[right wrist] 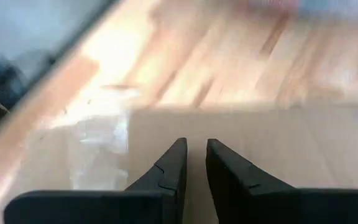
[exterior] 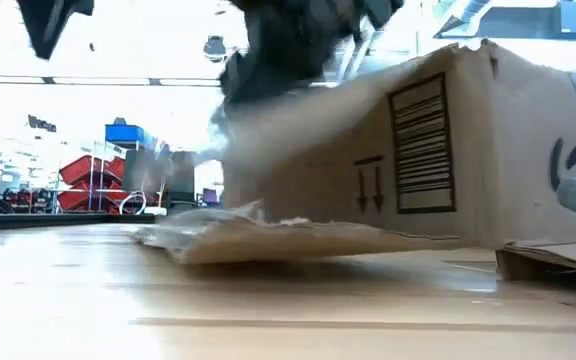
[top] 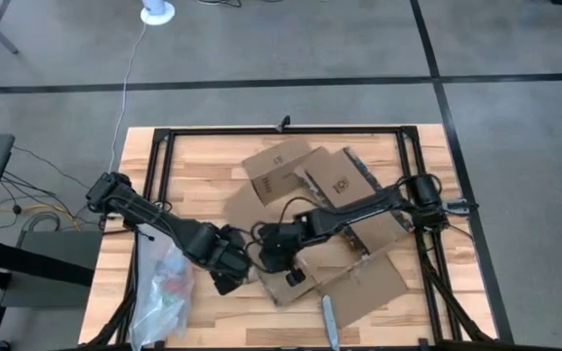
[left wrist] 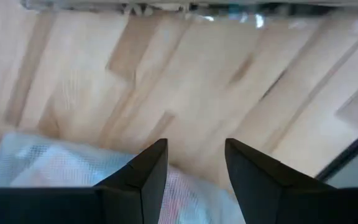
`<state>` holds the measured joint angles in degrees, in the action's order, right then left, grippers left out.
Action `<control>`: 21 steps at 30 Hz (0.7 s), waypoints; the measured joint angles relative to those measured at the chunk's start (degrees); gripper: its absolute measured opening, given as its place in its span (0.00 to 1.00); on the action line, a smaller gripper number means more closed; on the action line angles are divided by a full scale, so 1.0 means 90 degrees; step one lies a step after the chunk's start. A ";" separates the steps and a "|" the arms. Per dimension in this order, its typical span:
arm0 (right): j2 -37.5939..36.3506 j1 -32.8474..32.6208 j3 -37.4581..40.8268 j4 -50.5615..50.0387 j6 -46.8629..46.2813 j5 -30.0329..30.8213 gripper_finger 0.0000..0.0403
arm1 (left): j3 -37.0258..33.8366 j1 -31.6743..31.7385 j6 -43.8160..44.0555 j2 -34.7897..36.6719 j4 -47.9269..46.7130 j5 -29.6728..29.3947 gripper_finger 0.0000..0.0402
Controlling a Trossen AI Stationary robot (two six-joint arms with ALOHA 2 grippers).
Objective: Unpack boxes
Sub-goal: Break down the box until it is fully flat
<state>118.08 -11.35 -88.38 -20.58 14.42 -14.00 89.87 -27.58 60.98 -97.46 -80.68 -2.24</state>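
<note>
Centrally, right gripper [right wrist: 191, 163], fingers narrowly apart, apparently empty, over opened box [top: 344, 229]; left gripper [left wrist: 194, 165] open, empty, above worktop [left wrist: 185, 81]

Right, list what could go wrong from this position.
1. The left gripper and right gripper sit close together at the cardboard box's front edge; the arms might collide.
2. The clear plastic bag lies beside the left gripper and could snag.
3. The box's loose flap reaches toward the table's front edge; dragging may push it off.
</note>
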 joint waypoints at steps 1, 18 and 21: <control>0.0032 0.0020 -0.0014 0.0039 -0.0023 0.0014 0.12 | 0.0126 -0.0008 0.0019 -0.0001 0.0084 -0.0104 0.37; -0.1298 0.0129 -0.0136 -0.0424 -0.0167 0.0062 0.12 | 0.0405 0.1033 -0.3109 -0.0215 0.1635 -0.3684 0.37; -0.1402 0.0290 -0.0136 -0.0895 -0.0257 0.0038 0.12 | 0.0186 0.1219 -0.3647 -0.0227 0.1940 -0.3759 0.37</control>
<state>105.47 -8.74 -89.60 -28.63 12.10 -13.66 91.54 -16.62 28.16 -99.51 -63.22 -36.07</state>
